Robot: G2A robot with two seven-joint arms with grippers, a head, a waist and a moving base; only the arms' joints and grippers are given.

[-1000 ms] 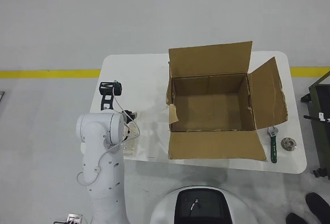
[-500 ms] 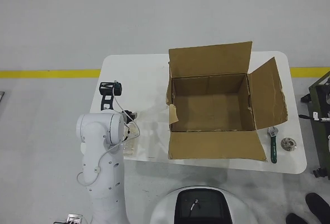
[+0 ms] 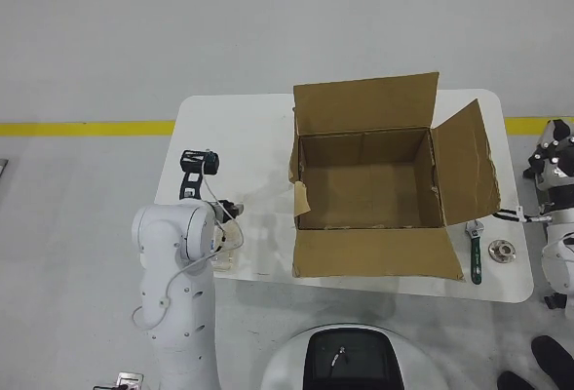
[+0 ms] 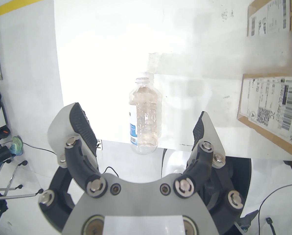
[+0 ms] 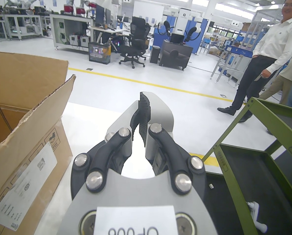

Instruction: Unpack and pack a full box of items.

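Observation:
The open cardboard box [image 3: 364,180] stands on the white table [image 3: 238,127], flaps spread and its inside bare. A clear plastic bottle [image 4: 143,121] with a blue-and-white label lies at the table's front left edge, also seen as the bottle [image 3: 226,255] from above. My left gripper [image 4: 139,113] hangs open over it, fingers either side and apart from it. The left arm [image 3: 179,234] sits at the table's left front. My right gripper [image 5: 143,103] is shut on nothing, held off the table's right end beside the box [image 5: 26,123].
A green-handled wrench [image 3: 475,253] and a small round metal part [image 3: 501,251] lie at the front right of the table. A green metal cart [image 5: 258,162] stands just right of the table. The table's left half has free room.
The right arm has come into view at the table's right end. The left arm has shifted slightly towards the table's front over the bottle.

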